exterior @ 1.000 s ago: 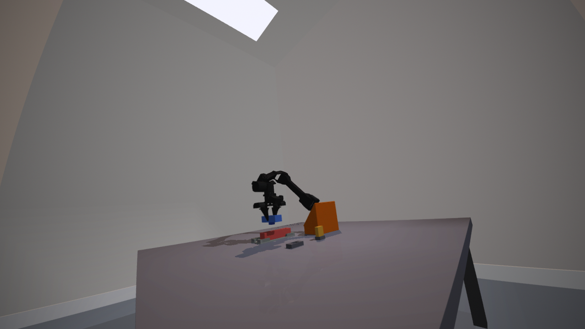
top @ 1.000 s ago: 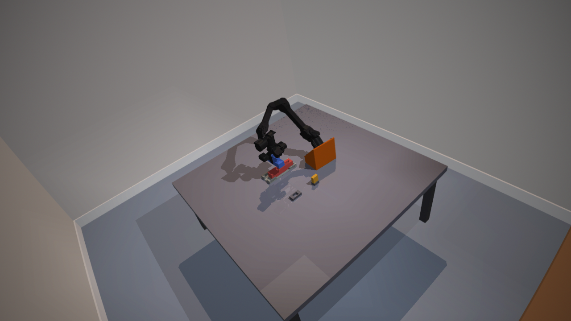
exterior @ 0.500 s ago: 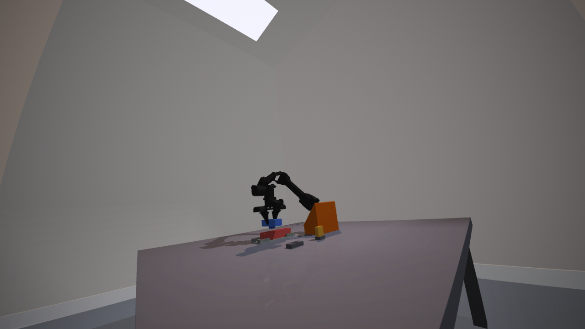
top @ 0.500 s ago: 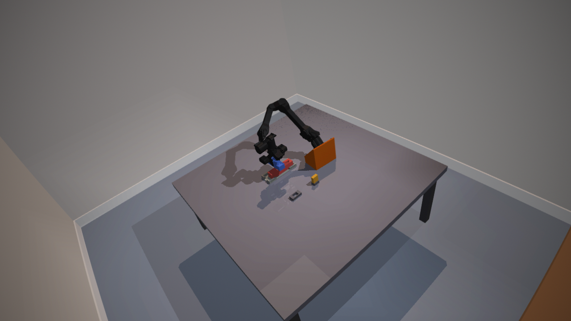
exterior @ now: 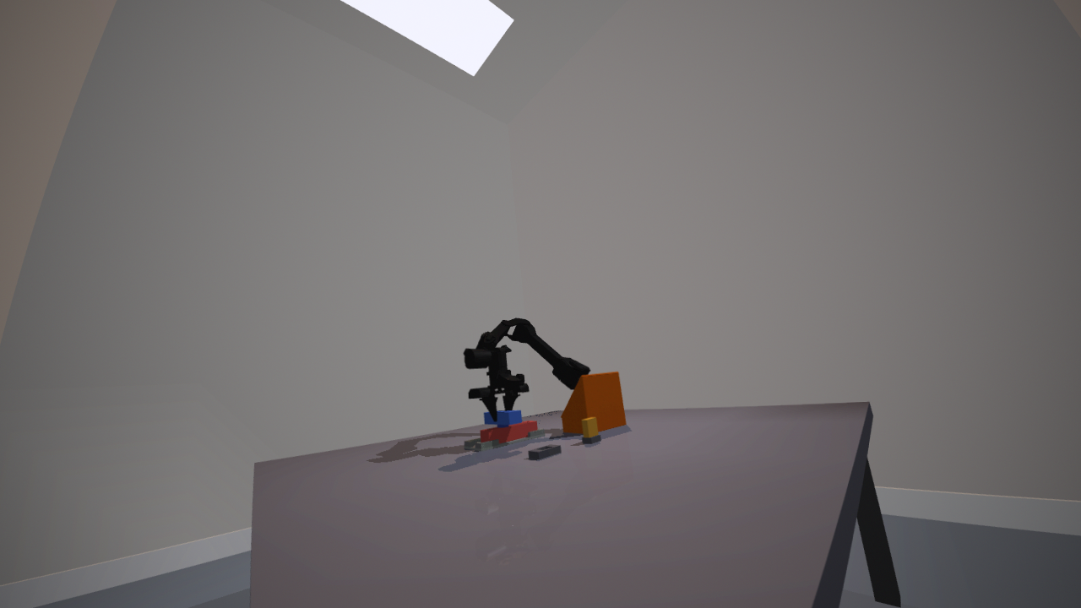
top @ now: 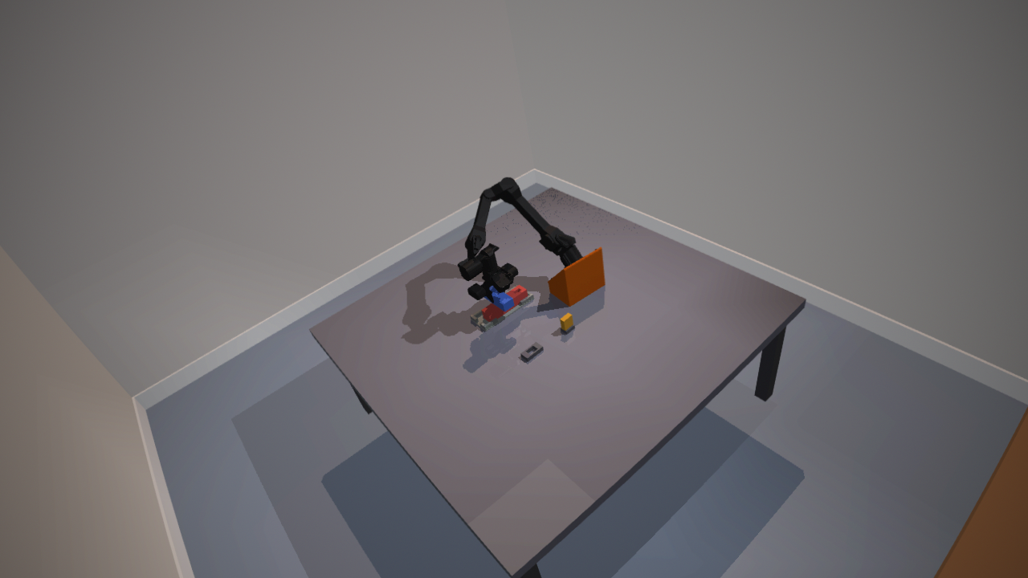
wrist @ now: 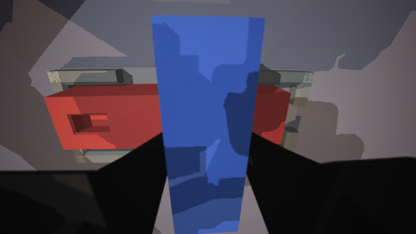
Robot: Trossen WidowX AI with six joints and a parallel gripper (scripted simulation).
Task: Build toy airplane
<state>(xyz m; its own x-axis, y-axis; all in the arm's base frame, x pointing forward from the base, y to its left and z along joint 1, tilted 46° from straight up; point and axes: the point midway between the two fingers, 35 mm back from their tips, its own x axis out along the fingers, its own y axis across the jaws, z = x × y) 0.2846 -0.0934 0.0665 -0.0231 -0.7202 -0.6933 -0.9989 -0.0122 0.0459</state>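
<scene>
The red fuselage [top: 493, 311] [exterior: 519, 431] [wrist: 130, 114] lies in the grey cradle jig [top: 483, 323] [exterior: 473, 445] [wrist: 94, 75]. Its tail socket shows open at the left in the wrist view. My gripper [top: 491, 291] [exterior: 502, 409] [wrist: 205, 135] is shut on the blue wing [top: 503, 299] [exterior: 503, 417] [wrist: 208, 97], which lies crosswise just over or on the fuselage's top; I cannot tell whether it touches. The yellow tail fin [top: 567, 321] [exterior: 589, 426] stands upright in its small dark holder on the table, to the right of the jig.
An orange wedge-shaped block [top: 578, 276] [exterior: 597, 400] stands at the arm's base, behind the tail fin. A small dark empty holder [top: 532, 352] [exterior: 544, 452] lies in front of the jig. The table [top: 646, 344] [exterior: 680, 513] reaches far forward and right.
</scene>
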